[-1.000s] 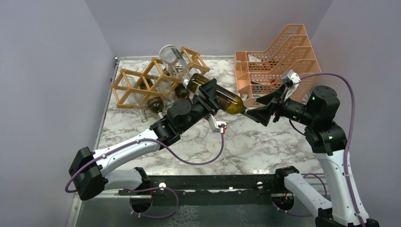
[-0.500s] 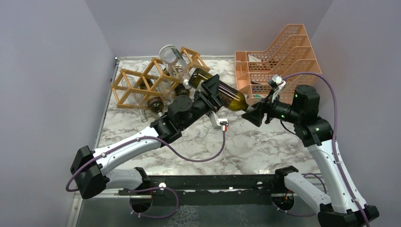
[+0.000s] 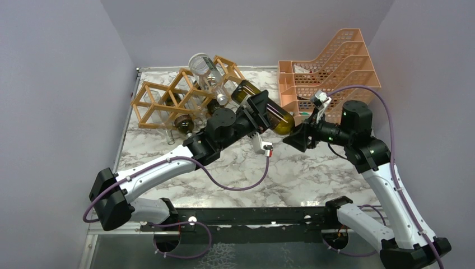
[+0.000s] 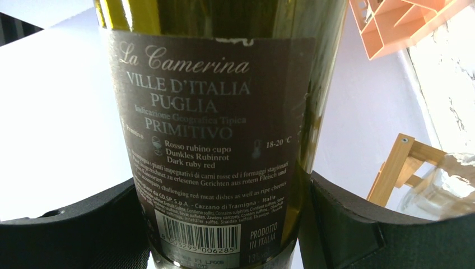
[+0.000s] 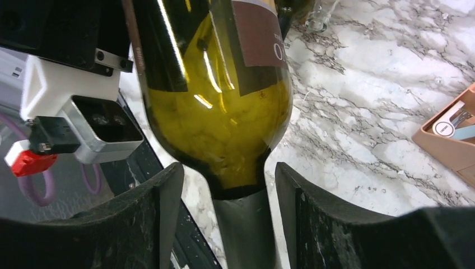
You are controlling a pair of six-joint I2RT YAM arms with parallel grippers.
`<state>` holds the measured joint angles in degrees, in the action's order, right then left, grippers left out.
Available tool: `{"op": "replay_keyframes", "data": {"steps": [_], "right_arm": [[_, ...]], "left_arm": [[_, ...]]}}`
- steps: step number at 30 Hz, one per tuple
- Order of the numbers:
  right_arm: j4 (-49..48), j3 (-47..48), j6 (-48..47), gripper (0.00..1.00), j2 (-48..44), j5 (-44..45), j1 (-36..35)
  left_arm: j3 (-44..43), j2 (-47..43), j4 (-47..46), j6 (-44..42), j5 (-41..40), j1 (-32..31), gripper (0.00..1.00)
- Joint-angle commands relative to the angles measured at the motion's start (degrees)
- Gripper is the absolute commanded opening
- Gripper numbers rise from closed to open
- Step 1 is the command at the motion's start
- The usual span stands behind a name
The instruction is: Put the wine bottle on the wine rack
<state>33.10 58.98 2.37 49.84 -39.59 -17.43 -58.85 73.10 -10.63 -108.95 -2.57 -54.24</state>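
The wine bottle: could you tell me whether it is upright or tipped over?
Tipped on its side: in the top view the wine bottle lies nearly level in the left gripper, neck toward the right gripper.

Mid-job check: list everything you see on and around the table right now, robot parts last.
wine bottle: one, dark green with a brown label, held above the table near the middle, neck toward the right gripper
wine rack: one, light-brown wood, far left of the table
clear bottle: one, colourless glass, resting on the rack's upper part
dark bottles: two visible, dark glass, in the rack's lower cells
tray organiser: one, peach-orange mesh, far right of the table
table: one, white and grey marble pattern, under everything
left gripper: one, black, shut on the wine bottle's body
right gripper: one, black, fingers on either side of the wine bottle's neck; grip not clear
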Motion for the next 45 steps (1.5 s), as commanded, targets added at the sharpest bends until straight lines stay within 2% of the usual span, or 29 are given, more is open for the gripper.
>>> {"op": "replay_keyframes", "data": {"steps": [1,8,13,16,20,22,23,27,28,34,38,41,45], "right_arm": [[-1.8,-1.4,0.8,0.63,-0.3,1.9,-0.4],[-2.5,-1.5,1.6,0.60,0.5,-0.1,-0.5],[-2.5,-1.2,1.7,0.51,1.0,-1.2,-0.5],[-2.4,-0.8,1.7,0.35,1.3,-1.7,-0.5],[-1.8,0.2,1.9,0.03,1.6,-2.1,-0.6],[-1.9,0.7,2.6,0.01,1.7,-1.5,-0.6],[-2.0,1.0,3.1,0.01,1.8,-1.0,-0.6],[-3.6,2.0,4.9,0.01,1.1,2.6,-0.5],[-4.6,2.1,5.8,0.01,0.5,3.5,-0.6],[-10.5,2.7,12.1,0.01,-2.7,9.4,-0.5],[-12.6,3.8,15.5,0.01,-2.9,12.5,-0.5],[-14.0,4.4,17.2,0.01,-2.4,14.1,-0.5],[-16.4,4.6,18.7,0.01,-0.6,13.1,-0.5]], "left_arm": [[-4.6,-1.2,-4.7,0.0,4.0,-0.4,0.00],[-5.5,-0.3,-4.4,-0.3,4.5,-0.9,0.00],[-6.1,0.5,-4.6,-0.5,4.2,-1.0,0.00],[-6.9,0.9,-4.7,-0.1,3.6,-1.0,0.00],[-8.0,1.2,-3.5,1.9,3.5,-1.2,0.00],[-9.0,1.2,-1.4,3.7,3.4,-1.2,0.00],[-9.4,1.1,-0.6,4.5,3.3,-1.1,0.05],[-7.3,0.2,-2.0,5.4,2.9,-1.2,0.84],[-6.3,0.1,-3.1,5.2,2.6,-1.2,0.97],[-2.5,-1.3,-4.5,5.0,1.1,-1.1,0.99],[-1.6,-2.0,-5.7,8.8,0.0,-1.2,0.99],[0.2,-3.9,-7.3,16.2,0.5,-1.2,0.99],[0.8,-6.9,-7.9,32.4,-0.6,-1.2,0.99]]}}
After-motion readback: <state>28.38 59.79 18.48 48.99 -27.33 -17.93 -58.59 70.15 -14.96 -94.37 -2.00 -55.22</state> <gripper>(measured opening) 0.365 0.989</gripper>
